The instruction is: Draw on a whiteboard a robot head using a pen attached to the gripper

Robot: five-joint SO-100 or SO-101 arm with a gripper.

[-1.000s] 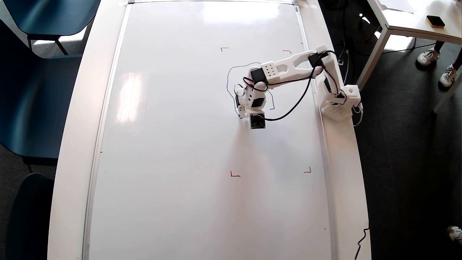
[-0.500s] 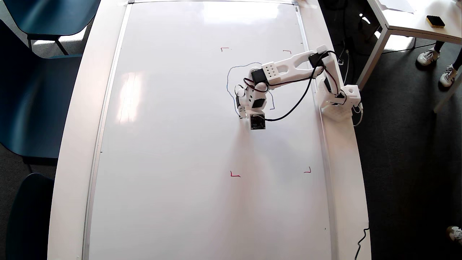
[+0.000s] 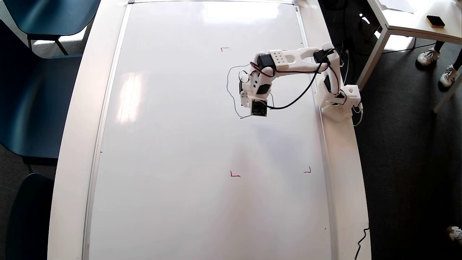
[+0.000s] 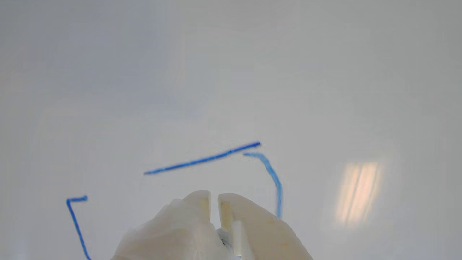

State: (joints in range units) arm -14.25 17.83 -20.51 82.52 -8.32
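The whiteboard (image 3: 173, 144) fills the overhead view, glossy white with a thin silver frame. On it, the robot head (image 3: 228, 85) is a partial thin dark-blue outline: a curve down its left side, ending in a short stroke toward the right at the bottom. My white gripper (image 3: 246, 104) hangs over the outline's lower right, a black square module just below it. In the wrist view the gripper (image 4: 214, 198) points at the board with its jaws almost together, and blue strokes (image 4: 202, 159) lie ahead and to both sides. The pen does not show clearly in either view.
Three red corner marks (image 3: 234, 175) show on the board. The arm's base (image 3: 339, 104) sits on the board's right edge, trailing black cable. Blue chairs (image 3: 47, 14) stand at the left. A white table (image 3: 408, 27) with a sponge and someone's shoes (image 3: 427, 56) are at the top right.
The arm has swung toward the top of the overhead view, carrying the gripper up. The short bottom stroke of the outline is now uncovered.
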